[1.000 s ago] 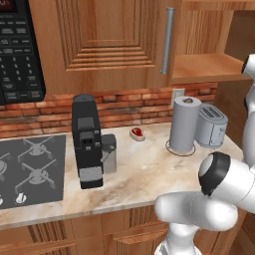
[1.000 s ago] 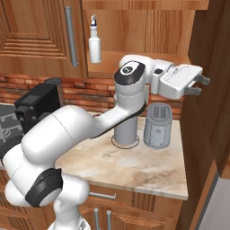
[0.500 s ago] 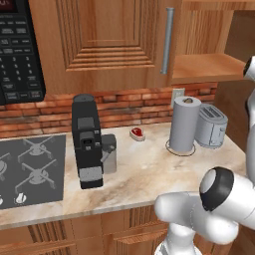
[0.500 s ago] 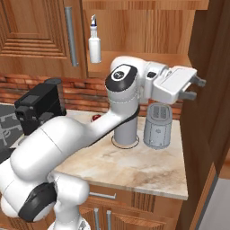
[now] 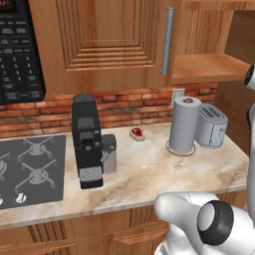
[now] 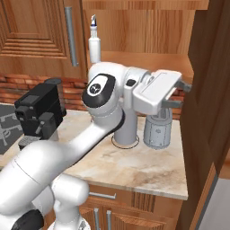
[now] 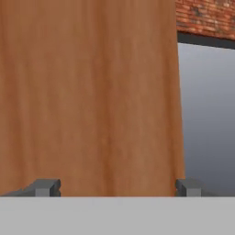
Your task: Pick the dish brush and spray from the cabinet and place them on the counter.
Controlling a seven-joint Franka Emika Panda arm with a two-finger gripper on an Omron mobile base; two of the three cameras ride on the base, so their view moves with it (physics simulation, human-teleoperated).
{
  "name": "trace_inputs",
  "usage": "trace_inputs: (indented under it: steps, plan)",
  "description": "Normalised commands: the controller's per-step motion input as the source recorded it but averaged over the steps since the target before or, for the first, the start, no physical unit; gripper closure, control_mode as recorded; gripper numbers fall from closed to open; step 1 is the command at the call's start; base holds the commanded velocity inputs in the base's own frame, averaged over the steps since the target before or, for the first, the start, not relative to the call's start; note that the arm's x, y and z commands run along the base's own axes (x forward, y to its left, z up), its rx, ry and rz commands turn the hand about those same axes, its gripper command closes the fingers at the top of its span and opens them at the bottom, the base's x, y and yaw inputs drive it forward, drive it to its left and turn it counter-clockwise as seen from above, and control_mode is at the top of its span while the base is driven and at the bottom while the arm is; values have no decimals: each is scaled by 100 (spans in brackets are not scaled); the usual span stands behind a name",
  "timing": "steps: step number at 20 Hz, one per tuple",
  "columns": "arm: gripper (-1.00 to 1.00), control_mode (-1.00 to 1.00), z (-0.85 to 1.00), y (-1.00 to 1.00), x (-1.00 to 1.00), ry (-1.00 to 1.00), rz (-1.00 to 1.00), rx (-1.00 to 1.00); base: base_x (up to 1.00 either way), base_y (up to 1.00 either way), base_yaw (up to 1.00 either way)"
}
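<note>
Two targets: the spray (image 6: 94,42) is standing upright on the shelf of the cabinet (image 5: 109,45), just beside the closed door's bar handle (image 6: 69,36); the dish brush is not something I am finding, so its place is unknown.
Gripper: the gripper (image 6: 182,93) is hanging at the arm's far right end, fingers spread wide and gripping nothing, with both tips (image 7: 46,187) far apart in the hand view.
Facing: the hand camera is looking straight at a brown wooden panel (image 7: 92,92), seemingly the tall fixed side panel standing at the right, with the gripper pointing away from the spray.
Counter: the counter (image 5: 149,169) is carrying a coffee machine (image 5: 87,142), a paper towel roll (image 5: 183,124) and a toaster (image 5: 211,125), leaving bare stone in front.
Stage: judging from this, nothing is lifted yet and both items are waiting.
Risk, panel: the fingers are sitting near the wooden panel, so any push forward is likely knocking into it.
Risk, swing: turning back toward the shelf is sweeping the hand over the paper towel roll and toaster, which could be toppled.
Risk, bottle: the spray is slim and tall, so a glancing finger is liable to tip it off the shelf edge.
Risk, brush: reaching in without seeing the brush is risking a blind grasp.
</note>
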Motion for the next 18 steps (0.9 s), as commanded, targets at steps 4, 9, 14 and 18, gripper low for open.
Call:
trace_inputs:
  steps: [4,9,14,18]
  plan:
    - [-100,-100,2,54,-42,0,7,-5,0,0,0]
    - [-100,-100,4,54,-41,0,9,-4,0,0,0]
    - [-100,-100,5,55,-37,2,12,-4,0,0,0]
    - [-100,-100,3,49,-33,4,17,-4,0,0,0]
